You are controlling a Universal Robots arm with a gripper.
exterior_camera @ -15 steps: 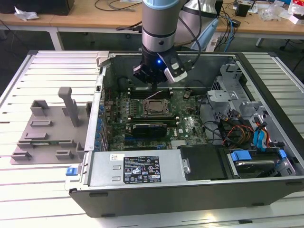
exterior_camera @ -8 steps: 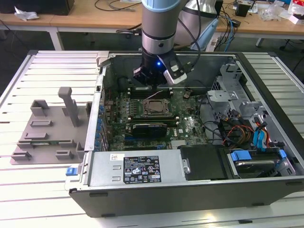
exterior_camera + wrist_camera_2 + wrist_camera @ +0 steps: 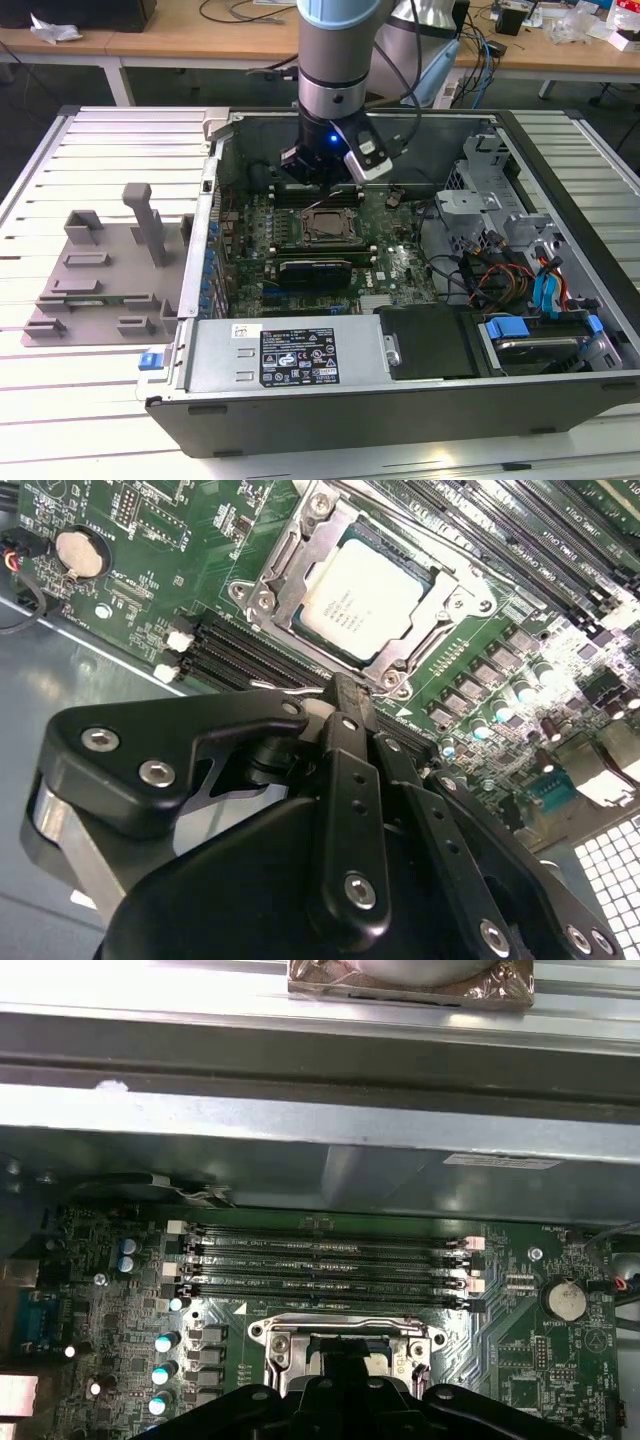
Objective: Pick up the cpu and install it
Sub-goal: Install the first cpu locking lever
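The arm's gripper [image 3: 322, 178] hangs inside the open computer case [image 3: 560, 390], just above the silver socket frame [image 3: 326, 226] on the green motherboard [image 3: 400, 262]; a grey plastic tray [image 3: 95, 290] with upright blocks lies on the slatted table [image 3: 60, 400] at the exterior view's left.

The robot arm [image 3: 335, 60] comes straight down from above, its wrist vertical. A blue light shines on the wrist. The gripper [image 3: 345, 695] points downward, and its black fingers [image 3: 350, 780] are pressed together, holding nothing.
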